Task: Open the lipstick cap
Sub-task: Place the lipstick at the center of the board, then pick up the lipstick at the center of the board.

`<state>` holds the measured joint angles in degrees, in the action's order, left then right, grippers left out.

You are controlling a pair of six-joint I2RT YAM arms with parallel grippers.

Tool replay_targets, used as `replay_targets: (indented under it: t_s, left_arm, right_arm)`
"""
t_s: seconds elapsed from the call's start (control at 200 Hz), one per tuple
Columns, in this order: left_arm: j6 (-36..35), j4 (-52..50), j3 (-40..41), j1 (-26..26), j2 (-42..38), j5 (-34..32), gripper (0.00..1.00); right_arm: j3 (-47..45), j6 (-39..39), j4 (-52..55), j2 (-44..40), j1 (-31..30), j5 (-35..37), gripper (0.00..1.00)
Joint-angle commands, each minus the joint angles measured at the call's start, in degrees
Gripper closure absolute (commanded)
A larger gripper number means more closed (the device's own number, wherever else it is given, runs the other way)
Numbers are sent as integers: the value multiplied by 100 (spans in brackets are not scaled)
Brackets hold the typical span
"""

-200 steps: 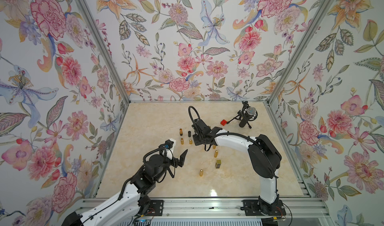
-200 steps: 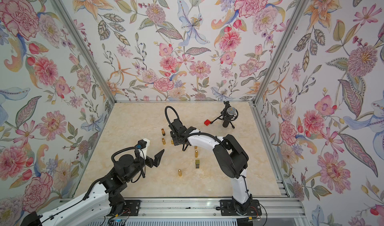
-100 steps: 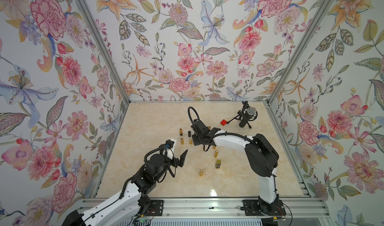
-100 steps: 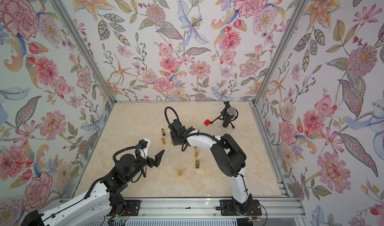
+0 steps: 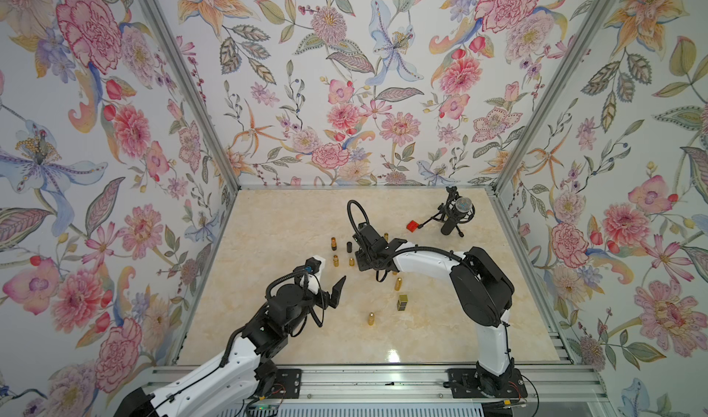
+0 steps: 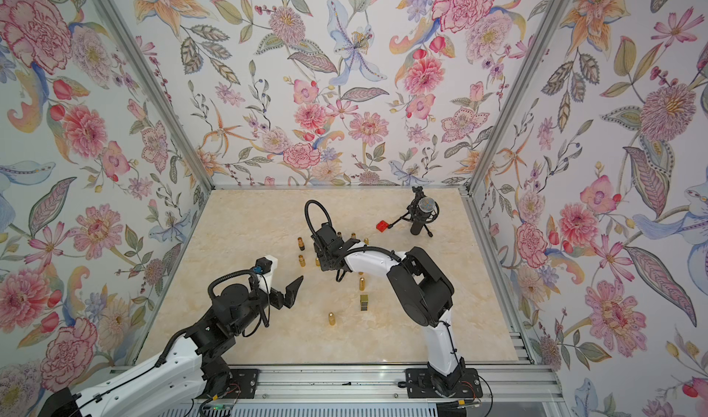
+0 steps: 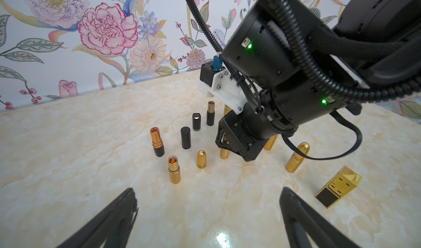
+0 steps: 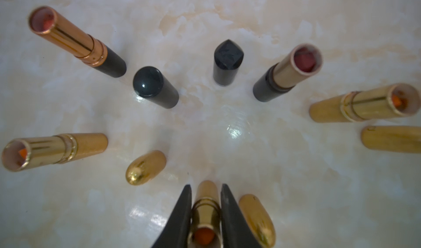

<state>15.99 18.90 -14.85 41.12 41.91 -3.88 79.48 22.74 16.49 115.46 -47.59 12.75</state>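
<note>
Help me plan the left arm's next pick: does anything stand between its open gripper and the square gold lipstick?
Nothing visible does. Bare table lies between the left gripper and the square gold lipstick; a round gold lipstick stands off that line.

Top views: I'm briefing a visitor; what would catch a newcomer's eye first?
The loud floral wallpaper covering the walls. Then the standing gold and black lipsticks clustered on the marble table, with the right gripper closed on an uncapped gold lipstick and the left gripper open nearby.
</note>
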Motion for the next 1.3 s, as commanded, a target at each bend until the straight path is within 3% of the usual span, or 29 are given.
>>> replay_targets:
  t_s: [0.0,0.37,0.7,1.016,1.296]
  left_arm:
    - [133,26,0,-87,10,-65,1]
    - [115,14,-40,-105,18,-14,1]
    - [-72,-70,-291,-113,144,95,1]
    - [-282,264,-703,-106,1014,429,1]
    - [-307,680,-970,-23,1736,920,1]
  right_arm:
    - [-122,77,-102,-42,-64,148,74]
    - [-33,32,-128,-283,-57,170,63]
    - [-269,39,284,-1390,86,240,53]
    - [-831,367,1470,-2493,696,-47,50]
    - [-1357,686,1612,-2502,907,-537,50]
